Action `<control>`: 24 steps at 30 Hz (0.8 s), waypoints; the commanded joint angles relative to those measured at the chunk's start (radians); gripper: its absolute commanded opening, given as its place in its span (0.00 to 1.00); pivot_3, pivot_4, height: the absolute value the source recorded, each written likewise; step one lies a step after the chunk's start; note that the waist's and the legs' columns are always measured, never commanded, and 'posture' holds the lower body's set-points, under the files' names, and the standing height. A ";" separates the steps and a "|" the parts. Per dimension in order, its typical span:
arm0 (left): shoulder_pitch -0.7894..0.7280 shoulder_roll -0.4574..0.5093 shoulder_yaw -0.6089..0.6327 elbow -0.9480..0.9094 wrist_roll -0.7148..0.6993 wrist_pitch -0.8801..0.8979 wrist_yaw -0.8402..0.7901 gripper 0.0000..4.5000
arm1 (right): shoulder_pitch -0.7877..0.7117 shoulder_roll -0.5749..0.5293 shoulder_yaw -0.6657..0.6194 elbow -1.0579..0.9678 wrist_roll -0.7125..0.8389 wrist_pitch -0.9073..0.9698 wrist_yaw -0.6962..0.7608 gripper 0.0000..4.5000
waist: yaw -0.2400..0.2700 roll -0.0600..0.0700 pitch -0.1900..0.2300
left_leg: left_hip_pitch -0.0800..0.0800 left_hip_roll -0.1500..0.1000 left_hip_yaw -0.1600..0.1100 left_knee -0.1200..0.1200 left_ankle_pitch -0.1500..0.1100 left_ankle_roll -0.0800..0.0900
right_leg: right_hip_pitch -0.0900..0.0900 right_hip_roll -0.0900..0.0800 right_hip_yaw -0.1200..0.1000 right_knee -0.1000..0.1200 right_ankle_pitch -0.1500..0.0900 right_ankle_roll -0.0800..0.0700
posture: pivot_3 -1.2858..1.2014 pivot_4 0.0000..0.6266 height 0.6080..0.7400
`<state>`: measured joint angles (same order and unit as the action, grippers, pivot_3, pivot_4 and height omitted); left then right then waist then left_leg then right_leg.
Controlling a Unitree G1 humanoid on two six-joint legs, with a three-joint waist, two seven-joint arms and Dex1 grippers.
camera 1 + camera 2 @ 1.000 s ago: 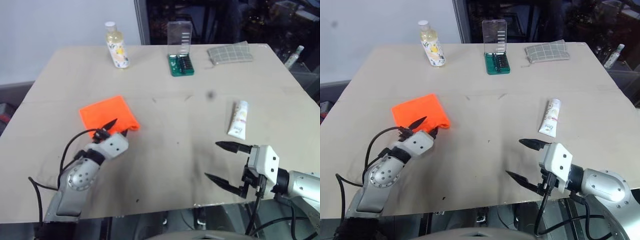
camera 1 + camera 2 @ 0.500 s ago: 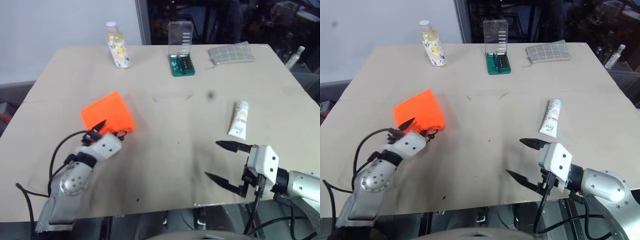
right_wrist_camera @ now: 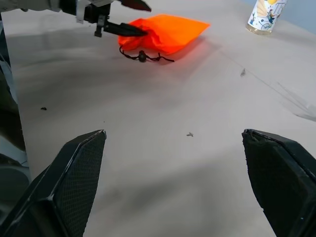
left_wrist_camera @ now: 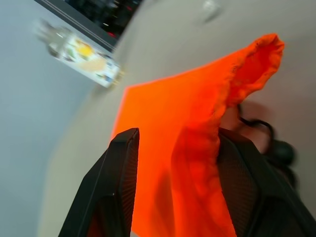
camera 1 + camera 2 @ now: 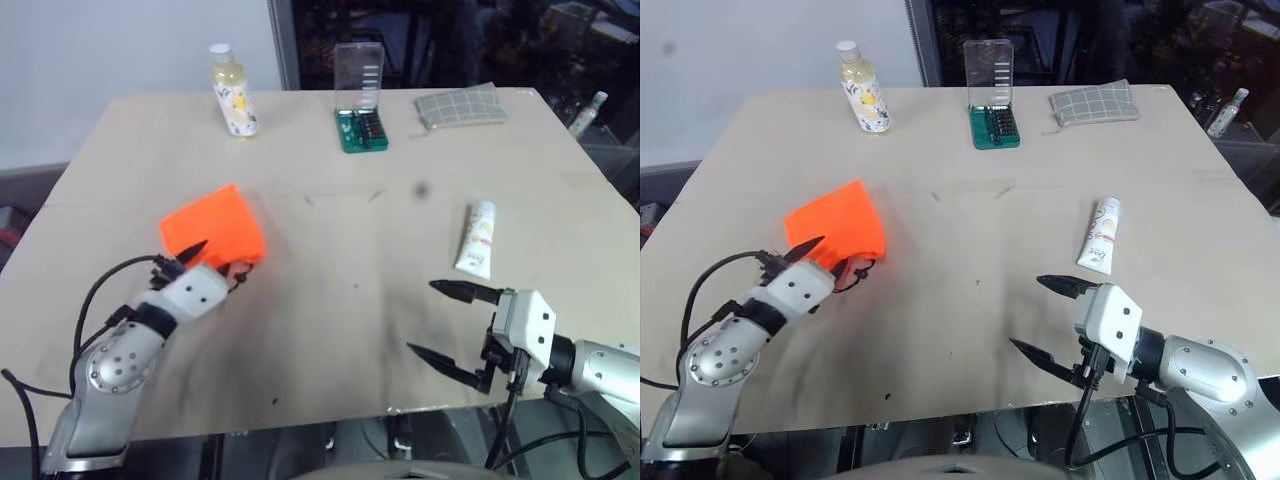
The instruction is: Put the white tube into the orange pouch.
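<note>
The left gripper is open at the orange pouch's rim, at nine o'clock on the table; the right gripper gapes wide, empty; the white tube lies at three o'clock

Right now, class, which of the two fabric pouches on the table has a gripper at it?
The orange pouch, near the table's left side: the left gripper is open at its mouth edge. The grey checked pouch lies untouched at the far edge.

beige table carries white tube, bottle, checked pouch
</note>
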<state>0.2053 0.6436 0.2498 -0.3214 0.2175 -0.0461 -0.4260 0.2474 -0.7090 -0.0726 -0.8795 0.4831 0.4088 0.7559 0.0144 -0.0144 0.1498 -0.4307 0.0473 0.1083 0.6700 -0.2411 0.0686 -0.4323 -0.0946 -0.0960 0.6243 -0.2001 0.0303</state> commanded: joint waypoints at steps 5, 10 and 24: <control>-0.035 0.024 0.048 -0.020 0.031 0.050 0.032 0.53 | -0.005 0.006 0.005 -0.011 0.002 -0.024 -0.003 1.00 | 0.001 0.000 0.000 | 0.000 0.000 0.000 0.000 0.000 0.000 | 0.000 0.000 0.000 0.000 0.000 0.000 | 0.52 0.24 1.00; -0.030 -0.001 0.037 -0.055 0.068 0.120 0.059 0.53 | -0.010 0.003 0.003 -0.007 0.003 -0.025 -0.002 1.00 | 0.000 0.000 0.000 | 0.000 0.000 0.000 0.000 0.000 0.000 | 0.000 0.004 0.001 0.000 0.000 0.000 | 0.52 0.24 1.00; -0.130 0.025 0.014 -0.101 -0.199 0.244 -0.181 0.01 | -0.027 0.007 0.017 -0.001 -0.005 -0.024 -0.007 1.00 | 0.001 0.000 0.000 | 0.000 0.000 0.000 0.000 0.000 0.000 | 0.000 0.001 0.000 0.000 0.000 0.000 | 0.52 0.24 1.00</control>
<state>0.0950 0.6509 0.2399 -0.3749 0.0791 0.1745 -0.5688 0.2267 -0.7049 -0.0543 -0.8621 0.4773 0.4043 0.7546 0.0158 -0.0144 0.1497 -0.4308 0.0476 0.1082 0.6701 -0.2410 0.0684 -0.4323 -0.0932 -0.0962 0.6243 -0.2001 0.0303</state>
